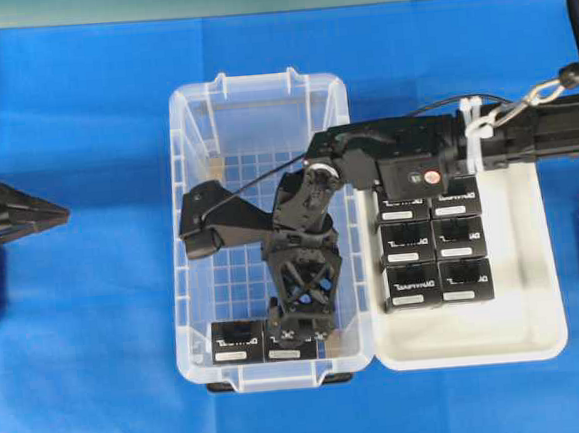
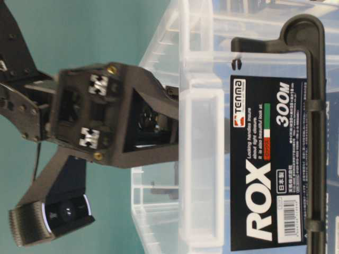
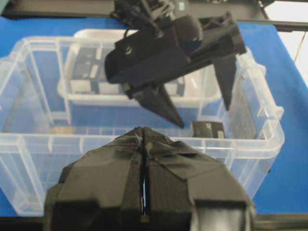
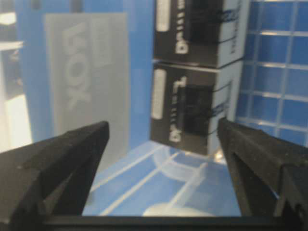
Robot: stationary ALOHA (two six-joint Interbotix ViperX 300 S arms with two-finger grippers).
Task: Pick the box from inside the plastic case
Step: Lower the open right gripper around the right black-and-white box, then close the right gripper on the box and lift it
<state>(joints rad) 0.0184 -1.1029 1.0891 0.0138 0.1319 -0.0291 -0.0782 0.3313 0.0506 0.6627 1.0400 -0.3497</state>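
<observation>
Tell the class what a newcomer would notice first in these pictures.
The right gripper reaches down into the clear plastic case, open above two black boxes at its near end. Beside it, a white tray holds six more black boxes. The left gripper waits shut outside the case.

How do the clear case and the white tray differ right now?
The case is clear and deep-walled; the tray is opaque white and shallow. The case holds two boxes at its near end; the tray holds six in a block. The right gripper, open, reaches into the case, not the tray. Both sit on the blue cloth.
</observation>
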